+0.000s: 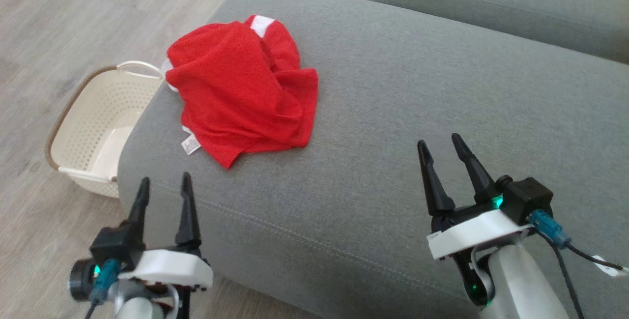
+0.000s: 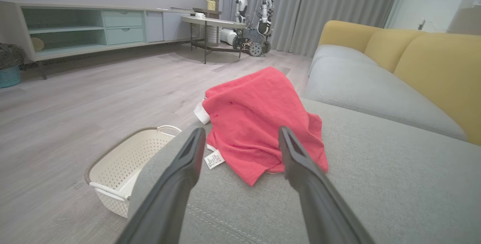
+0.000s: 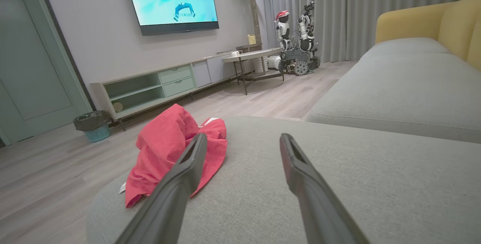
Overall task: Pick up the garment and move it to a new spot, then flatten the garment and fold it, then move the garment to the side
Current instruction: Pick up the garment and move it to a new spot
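Our red garment (image 1: 243, 88) lies crumpled at the left edge of the grey sofa cushion (image 1: 393, 112), beside the basket (image 1: 93, 112) on the floor, not yet picked up. We hold our left gripper (image 1: 165, 177) and right gripper (image 1: 439, 139) spread and empty, short of the cloth. The left one points straight at it, so we judge it better placed for the first grab.

Red garment (image 1: 243, 88), crumpled in a loose heap, white trim (image 1: 260, 24) at 12 o'clock, white tag (image 1: 190, 144) at 7 o'clock; lying on cushion (image 1: 393, 112) toward 10 o'clock, near edge.
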